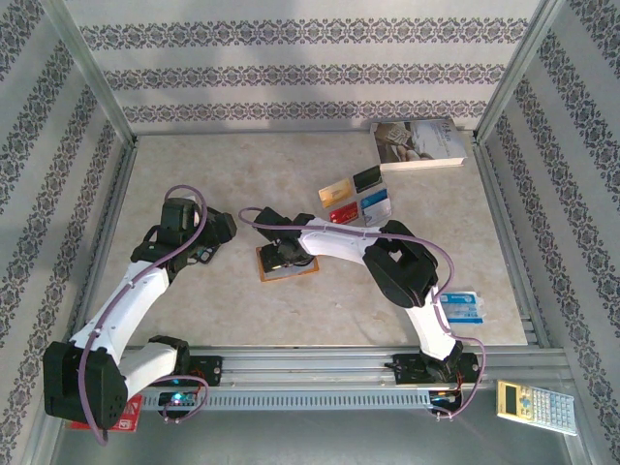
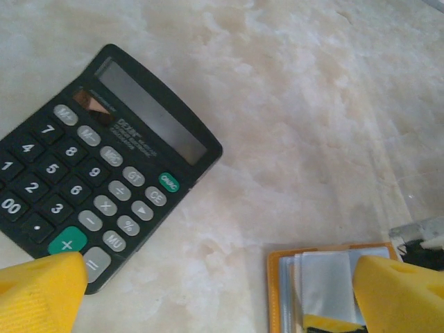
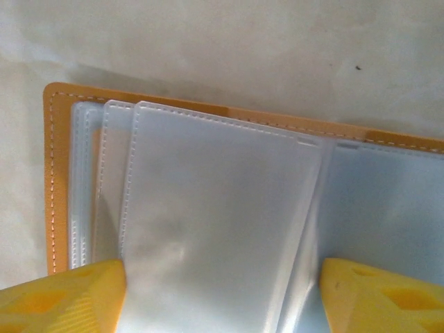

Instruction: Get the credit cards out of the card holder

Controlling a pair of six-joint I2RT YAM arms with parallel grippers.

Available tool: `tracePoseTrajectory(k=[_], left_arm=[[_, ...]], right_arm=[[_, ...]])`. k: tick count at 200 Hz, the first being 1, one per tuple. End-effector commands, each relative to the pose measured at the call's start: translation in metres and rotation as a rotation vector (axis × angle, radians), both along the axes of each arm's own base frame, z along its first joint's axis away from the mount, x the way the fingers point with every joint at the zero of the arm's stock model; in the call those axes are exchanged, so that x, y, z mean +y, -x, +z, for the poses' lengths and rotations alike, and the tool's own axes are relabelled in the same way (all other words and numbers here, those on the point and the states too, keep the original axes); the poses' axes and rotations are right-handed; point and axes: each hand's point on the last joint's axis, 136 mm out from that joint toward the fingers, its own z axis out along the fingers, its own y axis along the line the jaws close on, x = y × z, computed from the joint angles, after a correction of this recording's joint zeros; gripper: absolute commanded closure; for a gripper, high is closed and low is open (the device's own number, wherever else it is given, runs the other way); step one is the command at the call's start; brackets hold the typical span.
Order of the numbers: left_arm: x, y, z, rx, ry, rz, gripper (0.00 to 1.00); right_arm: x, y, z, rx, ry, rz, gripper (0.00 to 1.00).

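The card holder (image 1: 291, 265) lies open on the table, an orange cover with clear grey pocket leaves (image 3: 215, 208). My right gripper (image 1: 281, 252) is down over it, open, its yellow fingers (image 3: 69, 298) on either side of the top leaf. The holder's corner (image 2: 277, 291) also shows in the left wrist view. My left gripper (image 1: 208, 244) hovers open just left of the holder, over a black calculator, its fingertips (image 2: 41, 291) wide apart. Several credit cards lie loose behind the holder: tan (image 1: 334, 192), black (image 1: 366, 177), red (image 1: 344, 213) and blue (image 1: 376, 202).
A black calculator (image 2: 97, 166) lies under the left gripper. A book (image 1: 418, 143) sits at the back right corner. Another blue card (image 1: 460, 307) lies by the right arm. A pale calculator (image 1: 536, 405) rests outside the rail at the front right.
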Motion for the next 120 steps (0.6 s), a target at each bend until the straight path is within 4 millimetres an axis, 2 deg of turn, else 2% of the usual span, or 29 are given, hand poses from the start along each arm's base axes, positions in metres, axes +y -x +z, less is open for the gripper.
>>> tracePoseTrajectory(k=[1, 24, 45, 59, 81, 102, 120], left_arm=[[-0.01, -0.008, 0.001, -0.028, 0.06, -0.036, 0.04], [-0.019, -0.013, -0.012, 0.009, 0.091, -0.073, 0.09], [-0.036, -0.017, -0.025, 0.059, 0.173, -0.118, 0.15], [-0.051, -0.019, -0.033, 0.094, 0.258, -0.156, 0.24], [-0.069, -0.02, -0.048, 0.16, 0.38, -0.176, 0.43], [-0.08, -0.018, -0.062, 0.206, 0.45, -0.179, 0.56], [-0.087, -0.013, -0.071, 0.235, 0.481, -0.181, 0.63]], right_arm=[[-0.049, 0.023, -0.055, 0.114, 0.191, -0.038, 0.32], [-0.056, 0.022, -0.058, 0.122, 0.192, -0.064, 0.4], [-0.062, 0.02, -0.057, 0.112, 0.188, -0.088, 0.47], [-0.064, 0.018, -0.055, 0.104, 0.178, -0.107, 0.51], [-0.067, 0.014, -0.05, 0.083, 0.149, -0.141, 0.57], [-0.068, 0.01, -0.044, 0.057, 0.12, -0.164, 0.61], [-0.068, 0.007, -0.039, 0.044, 0.099, -0.175, 0.63]])
